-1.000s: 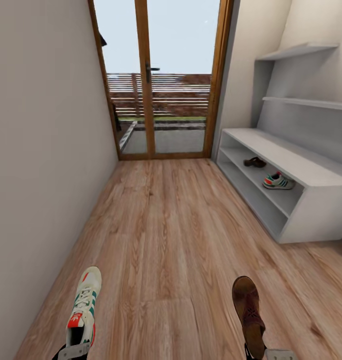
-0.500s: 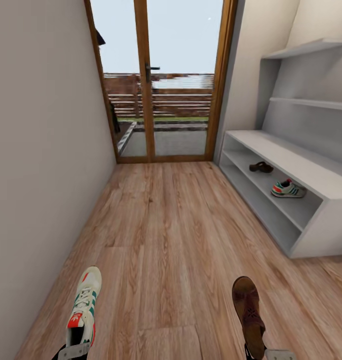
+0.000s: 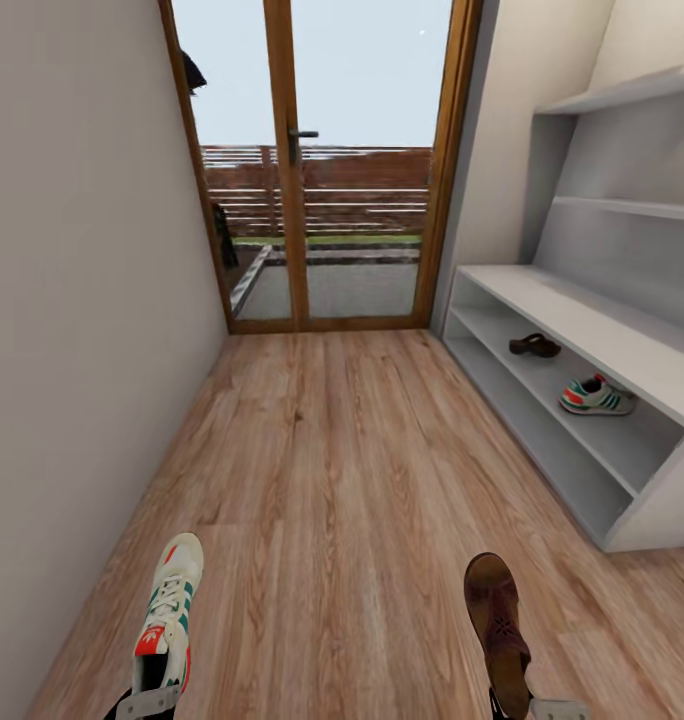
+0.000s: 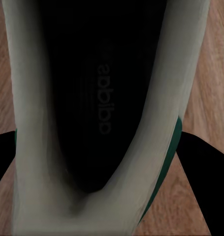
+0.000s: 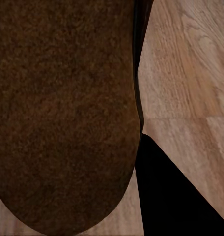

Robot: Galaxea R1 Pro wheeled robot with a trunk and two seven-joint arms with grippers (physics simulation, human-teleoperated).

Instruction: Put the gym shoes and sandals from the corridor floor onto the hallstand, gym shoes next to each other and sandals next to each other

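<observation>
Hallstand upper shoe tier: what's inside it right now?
Inside the hallstand, the upper tier holds one sandal farther back and one gym shoe nearer, set apart. The bench top and end panel cover the tier's near end, so that part is unseen.

Matt wood-grain corridor floor [image 3: 342, 470]; rough brown leather sandal [image 5: 63, 113].

One gym shoe [image 3: 168, 618] and one sandal [image 3: 498, 620] held aloft — their mates, gym shoe [image 3: 597, 397] and sandal [image 3: 535, 346], on the hallstand [image 3: 582, 330].

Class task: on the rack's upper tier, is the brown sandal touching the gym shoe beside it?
Apart. The head view shows the sandal and the gym shoe on the hallstand tier with bare grey shelf between them.
</observation>
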